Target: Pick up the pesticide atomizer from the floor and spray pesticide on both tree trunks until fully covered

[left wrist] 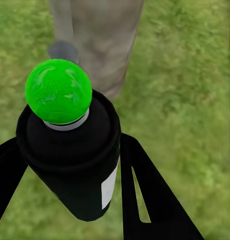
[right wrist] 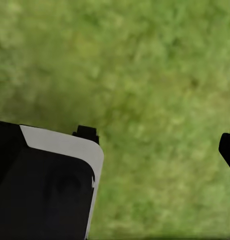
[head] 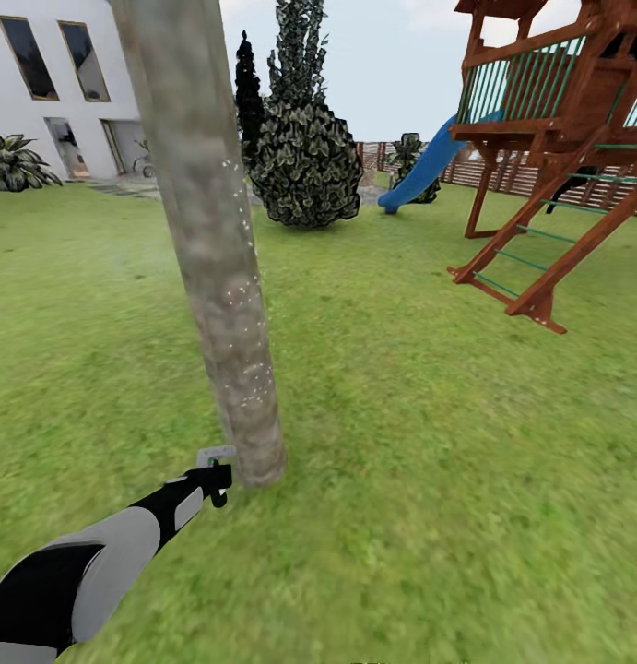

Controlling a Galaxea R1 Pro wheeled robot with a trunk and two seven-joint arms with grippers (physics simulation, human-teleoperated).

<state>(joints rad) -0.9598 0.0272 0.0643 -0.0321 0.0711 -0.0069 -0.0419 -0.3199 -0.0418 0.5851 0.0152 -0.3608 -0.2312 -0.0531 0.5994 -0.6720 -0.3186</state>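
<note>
Pesticide atomizer [left wrist: 70, 160]: rigid black can, green cap, likely light, smooth; clenched mid-body between left gripper [left wrist: 65, 175] fingers, near tree trunk [head: 217, 277]. Right gripper fingers: cannot tell.

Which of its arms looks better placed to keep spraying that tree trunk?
The left. Its tool grips the atomizer right beside the tree trunk, already speckled with droplets. The right tool just faces bare grass.

The tree trunk [head: 217, 258] runs off the head view's top edge, its canopy cut away. The play tower [head: 562, 138] is cropped at top and right. In the left wrist view, the atomizer [left wrist: 70, 150] hides part of the trunk's base.
</note>
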